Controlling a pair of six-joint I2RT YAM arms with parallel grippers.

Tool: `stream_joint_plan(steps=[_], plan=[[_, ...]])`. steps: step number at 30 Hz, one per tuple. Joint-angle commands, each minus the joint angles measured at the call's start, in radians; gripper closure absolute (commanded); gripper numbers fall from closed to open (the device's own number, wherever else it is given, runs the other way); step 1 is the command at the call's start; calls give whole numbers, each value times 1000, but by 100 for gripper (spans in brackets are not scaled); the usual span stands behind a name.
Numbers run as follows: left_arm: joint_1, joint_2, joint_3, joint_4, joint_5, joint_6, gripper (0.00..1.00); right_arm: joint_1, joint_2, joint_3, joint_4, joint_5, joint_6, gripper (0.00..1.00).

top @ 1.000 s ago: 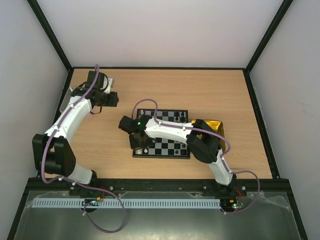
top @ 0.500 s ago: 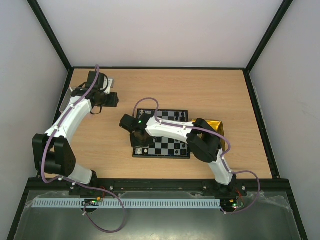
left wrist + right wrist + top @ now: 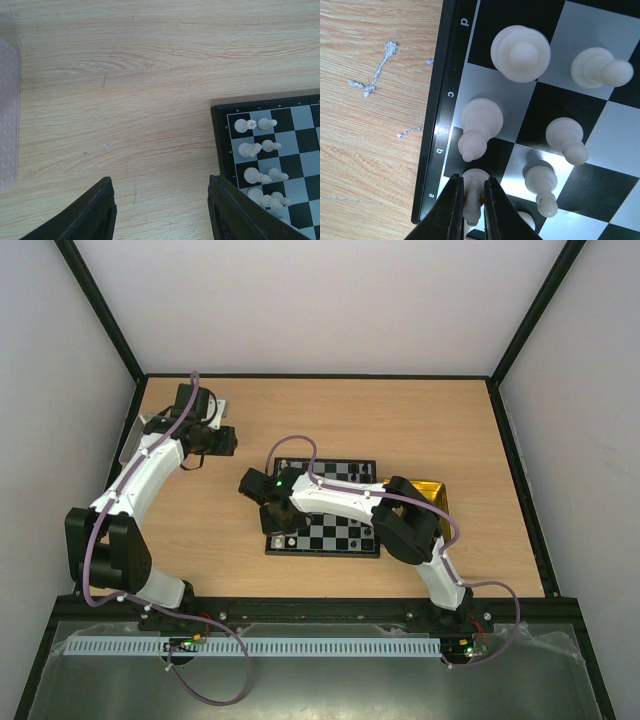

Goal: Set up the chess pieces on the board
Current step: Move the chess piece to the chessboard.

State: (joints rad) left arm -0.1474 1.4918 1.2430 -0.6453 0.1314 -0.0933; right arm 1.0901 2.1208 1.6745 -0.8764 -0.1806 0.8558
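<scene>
Pale wooden table [image 3: 430, 420], white walls all round, black frame posts [image 3: 100, 310] at the corners. Over at ten o'clock the left gripper [image 3: 162, 205] hangs above bare wood, fingers spread, nothing between them, with a grey metal tray [image 3: 7, 115] at its nine o'clock. Centre now: the board [image 3: 335, 538] lies flat, white chess pieces [image 3: 257, 147] lined along its left edge. The right arm [image 3: 340, 498] sprawls across it and hides some squares from above. The right gripper [image 3: 471, 200] is pinching a white piece [image 3: 472, 180] on an edge square, around the board's eight o'clock. A yellow tray [image 3: 435, 488] sits just beside the board, at three o'clock.
</scene>
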Motion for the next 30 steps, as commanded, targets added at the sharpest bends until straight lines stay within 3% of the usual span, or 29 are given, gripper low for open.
stream_joint_plan(steps=[1, 22, 30], plan=[[-4, -28, -5, -11, 11, 6, 47, -5, 17, 30, -5, 28, -3, 92], [-4, -27, 0, -18, 14, 10, 43, -7, 15, 41, -21, 43, -8, 95], [-4, -30, -4, -15, 16, 10, 43, -9, 18, 43, -19, 49, -1, 90]])
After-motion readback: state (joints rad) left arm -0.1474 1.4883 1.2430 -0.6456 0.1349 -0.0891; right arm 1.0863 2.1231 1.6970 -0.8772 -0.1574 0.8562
